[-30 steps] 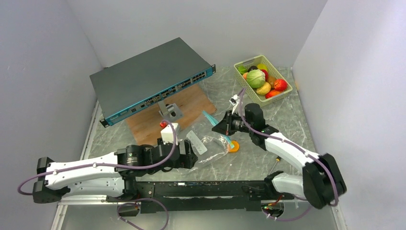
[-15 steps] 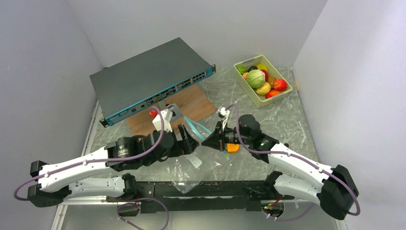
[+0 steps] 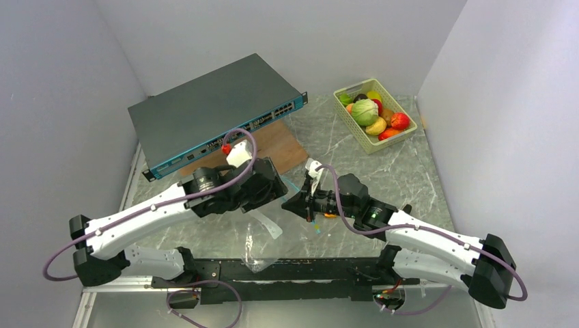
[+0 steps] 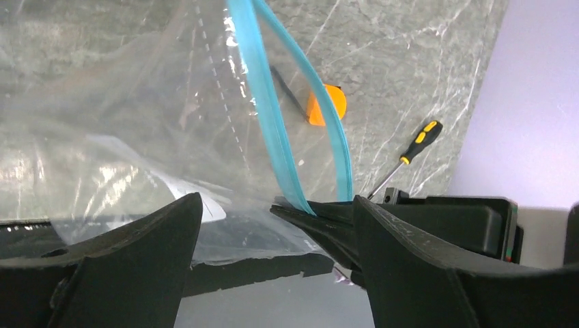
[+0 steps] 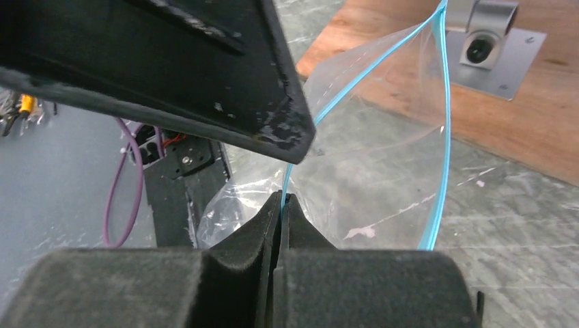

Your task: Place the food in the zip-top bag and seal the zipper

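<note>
The clear zip-top bag (image 3: 267, 236) hangs lifted off the table between my two grippers, its white label (image 3: 271, 226) facing up. My right gripper (image 5: 281, 197) is shut on the teal-blue zipper (image 5: 444, 102) at one side of the open mouth; it also shows in the top view (image 3: 298, 203). My left gripper (image 4: 276, 201) is open, its fingers (image 4: 136, 253) straddling the bag's plastic (image 4: 136, 137) just beside the right gripper's pinch. In the top view the left gripper (image 3: 278, 190) nearly touches the right one. The food, with a green cabbage (image 3: 364, 111), lies in the basket. An orange piece (image 4: 326, 106) lies on the table behind the bag.
A pale green lattice basket (image 3: 355, 85) stands at the back right. A grey network switch (image 3: 218, 113) lies at the back left, partly over a wooden board (image 3: 276, 147) that carries a metal bracket (image 5: 488, 41). A black-and-yellow screwdriver (image 4: 416, 143) lies on the marble near the right arm.
Both grippers have come together near the table's middle and the bag has risen off the table. The left arm swung up and back; the right gripper moved left and nearer.
</note>
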Controlling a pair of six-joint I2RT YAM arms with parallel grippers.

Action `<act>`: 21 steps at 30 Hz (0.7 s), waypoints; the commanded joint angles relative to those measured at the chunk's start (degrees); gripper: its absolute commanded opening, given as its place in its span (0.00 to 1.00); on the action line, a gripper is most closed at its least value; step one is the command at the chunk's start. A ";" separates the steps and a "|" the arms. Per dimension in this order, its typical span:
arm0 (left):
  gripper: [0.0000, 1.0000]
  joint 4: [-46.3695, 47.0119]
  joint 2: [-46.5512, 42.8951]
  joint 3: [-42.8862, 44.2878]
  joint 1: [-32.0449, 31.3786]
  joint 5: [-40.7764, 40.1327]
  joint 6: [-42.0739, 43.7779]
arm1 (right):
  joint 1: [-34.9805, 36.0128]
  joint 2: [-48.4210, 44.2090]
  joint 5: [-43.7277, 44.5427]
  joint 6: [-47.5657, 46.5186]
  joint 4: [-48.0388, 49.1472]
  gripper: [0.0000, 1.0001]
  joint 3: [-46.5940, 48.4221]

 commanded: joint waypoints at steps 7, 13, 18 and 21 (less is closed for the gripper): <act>0.83 -8.92 5.82 10.90 3.87 3.41 -10.79 | 1.60 -0.68 5.31 -5.59 1.51 0.00 5.77; 0.67 -6.58 5.25 8.74 4.60 4.05 -13.20 | 2.23 -0.97 6.25 -5.89 1.82 0.00 6.01; 0.58 -5.57 6.02 7.04 4.62 4.41 -14.36 | 2.79 -1.37 7.93 -5.83 1.59 0.00 5.92; 0.58 -5.23 6.65 6.15 4.76 4.39 -14.28 | 2.84 -1.19 8.79 -6.06 1.02 0.00 5.99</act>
